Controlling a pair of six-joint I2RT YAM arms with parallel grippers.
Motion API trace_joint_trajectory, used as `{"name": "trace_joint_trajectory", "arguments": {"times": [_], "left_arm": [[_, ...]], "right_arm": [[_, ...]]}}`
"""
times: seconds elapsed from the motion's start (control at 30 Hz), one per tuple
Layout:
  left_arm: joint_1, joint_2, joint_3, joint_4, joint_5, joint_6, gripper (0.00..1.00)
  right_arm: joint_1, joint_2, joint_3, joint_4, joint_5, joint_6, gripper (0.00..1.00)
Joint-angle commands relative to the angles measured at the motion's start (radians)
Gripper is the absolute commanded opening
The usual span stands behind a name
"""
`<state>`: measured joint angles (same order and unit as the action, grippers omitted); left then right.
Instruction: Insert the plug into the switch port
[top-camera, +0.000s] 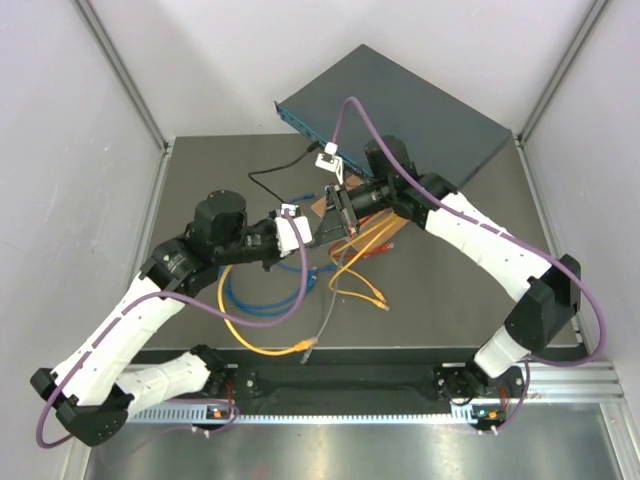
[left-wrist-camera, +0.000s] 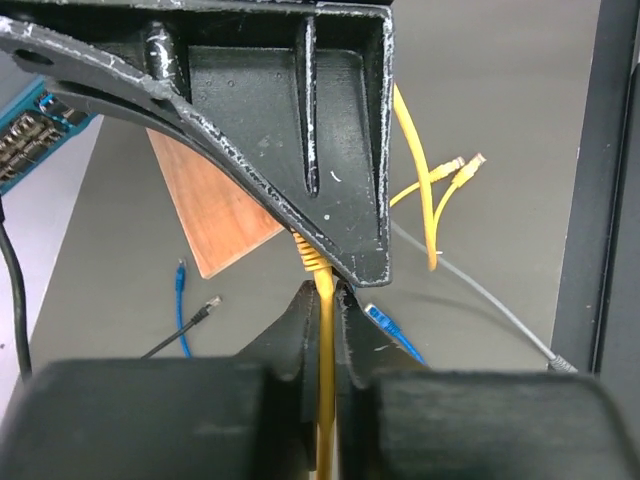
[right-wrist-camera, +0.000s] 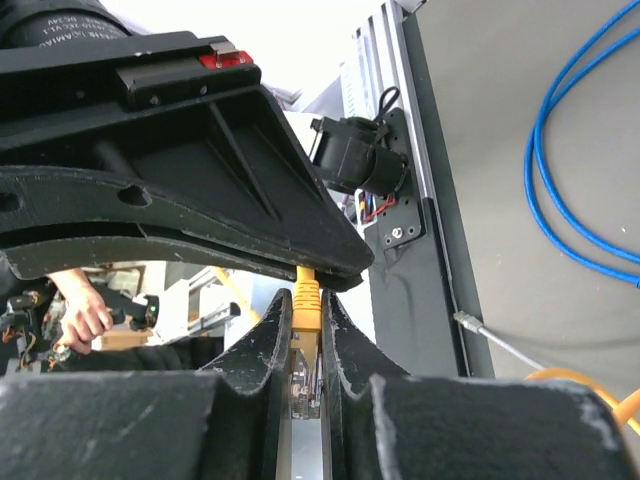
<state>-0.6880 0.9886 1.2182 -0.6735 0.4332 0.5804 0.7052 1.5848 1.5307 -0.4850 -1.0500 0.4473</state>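
The switch (top-camera: 400, 110) is a dark teal-grey box at the back of the table, its socket row (left-wrist-camera: 25, 135) facing front-left. My two grippers meet over the middle of the table, short of the switch. My right gripper (right-wrist-camera: 306, 300) is shut on the yellow plug (right-wrist-camera: 306, 350), with the clear connector between its fingers and the yellow boot at the tips. My left gripper (left-wrist-camera: 326, 295) is shut on the yellow cable (left-wrist-camera: 324, 380) just behind the boot (left-wrist-camera: 309, 258). In the top view the left gripper (top-camera: 316, 232) and the right gripper (top-camera: 336, 214) touch tip to tip.
A brown wooden board (left-wrist-camera: 215, 220) lies under the grippers. Loose blue (top-camera: 260, 295), yellow (top-camera: 365, 275), grey (top-camera: 328, 320) and black (top-camera: 275, 185) cables lie on the dark mat. White walls enclose the left, right and back sides.
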Motion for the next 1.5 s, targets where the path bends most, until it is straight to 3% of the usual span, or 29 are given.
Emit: {"name": "trace_joint_trajectory", "arguments": {"times": [0.0, 0.33, 0.43, 0.53, 0.67, 0.87, 1.03, 1.47], "left_arm": [[-0.028, 0.015, -0.005, 0.095, 0.007, 0.012, 0.01], [-0.03, 0.001, 0.007, 0.075, 0.058, -0.241, 0.0], [-0.027, 0.002, 0.026, 0.084, 0.082, -0.364, 0.31], [-0.019, 0.008, 0.05, 0.1, 0.171, -0.456, 0.42], [0.016, 0.03, 0.076, 0.103, 0.313, -0.531, 0.4], [0.082, 0.03, 0.06, 0.305, 0.489, -0.807, 0.44], [0.087, 0.044, 0.053, 0.42, 0.562, -0.907, 0.43], [0.085, 0.058, 0.017, 0.5, 0.59, -0.988, 0.42]], "right_arm": [[0.008, -0.046, -0.003, 0.068, -0.051, 0.018, 0.0], [-0.075, -0.118, 0.04, -0.018, 0.087, -0.136, 0.0], [-0.075, -0.164, 0.046, -0.038, 0.137, -0.274, 0.0], [-0.073, -0.235, 0.016, -0.017, 0.18, -0.436, 0.0], [-0.055, -0.356, -0.041, 0.032, 0.261, -0.709, 0.0], [0.039, -0.505, -0.156, 0.065, 0.36, -1.054, 0.0], [0.115, -0.562, -0.218, 0.102, 0.424, -1.182, 0.0], [0.244, -0.64, -0.365, 0.306, 0.564, -1.326, 0.0]]}}
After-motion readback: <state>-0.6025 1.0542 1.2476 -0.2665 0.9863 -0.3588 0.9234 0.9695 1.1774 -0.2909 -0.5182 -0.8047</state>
